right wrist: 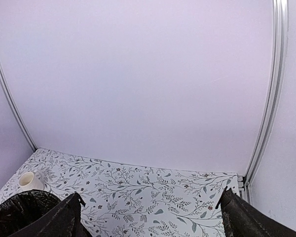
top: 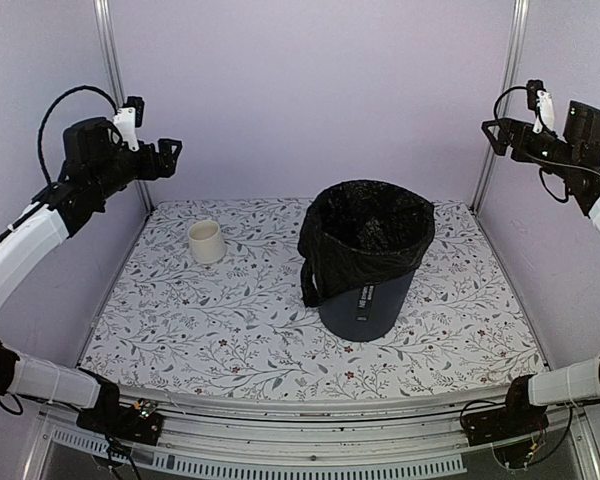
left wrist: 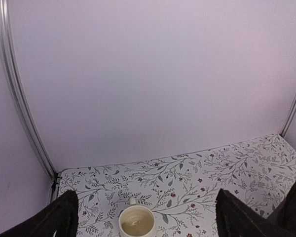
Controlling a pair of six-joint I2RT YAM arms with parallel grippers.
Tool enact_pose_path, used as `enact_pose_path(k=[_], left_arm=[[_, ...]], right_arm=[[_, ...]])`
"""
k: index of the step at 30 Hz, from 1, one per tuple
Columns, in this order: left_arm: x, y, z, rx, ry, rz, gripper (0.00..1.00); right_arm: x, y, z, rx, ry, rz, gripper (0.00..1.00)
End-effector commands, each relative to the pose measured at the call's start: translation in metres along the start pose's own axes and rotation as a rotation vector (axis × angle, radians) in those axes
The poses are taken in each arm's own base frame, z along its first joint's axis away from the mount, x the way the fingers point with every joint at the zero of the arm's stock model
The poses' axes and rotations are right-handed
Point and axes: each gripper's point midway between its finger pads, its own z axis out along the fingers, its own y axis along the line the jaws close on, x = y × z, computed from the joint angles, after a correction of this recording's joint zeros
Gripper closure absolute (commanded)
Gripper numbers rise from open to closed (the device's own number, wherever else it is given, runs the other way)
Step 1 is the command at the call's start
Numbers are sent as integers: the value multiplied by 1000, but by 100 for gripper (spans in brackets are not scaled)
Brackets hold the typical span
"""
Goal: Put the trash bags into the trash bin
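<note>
The dark grey trash bin (top: 368,305) stands upright right of the table's middle. The glossy black trash bag (top: 365,232) sits inside it, its wrinkled top folded out over the rim and hanging down the left side. A piece of the bag (right wrist: 17,213) shows at the lower left of the right wrist view. My left gripper (top: 170,153) hangs high at the far left, open and holding nothing, well away from the bin; its fingers (left wrist: 59,219) stand wide apart. My right gripper (top: 492,130) hangs high at the far right, also open with nothing between its fingers (right wrist: 241,219).
A small cream cup (top: 207,241) stands upright on the floral table cover (top: 230,330), left of the bin and below my left gripper; the cup (left wrist: 136,223) also shows between the left fingers. Lilac walls with metal corner posts (top: 110,60) enclose the table.
</note>
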Motion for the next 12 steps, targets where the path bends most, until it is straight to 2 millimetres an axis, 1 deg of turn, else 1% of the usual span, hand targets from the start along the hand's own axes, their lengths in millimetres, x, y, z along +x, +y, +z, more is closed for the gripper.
enact_pose_path(k=[1,9,12], left_arm=[[-4,3,-4,-10,-23,11,3],[-4,3,-3,-9,-22,13,3],[-1,3,-3,-11,-17,13,3]], right_arm=[[7,5,2,-32,13,-7,4],[9,4,2,-34,17,-13,4],[9,6,2,-41,16,-12,4]])
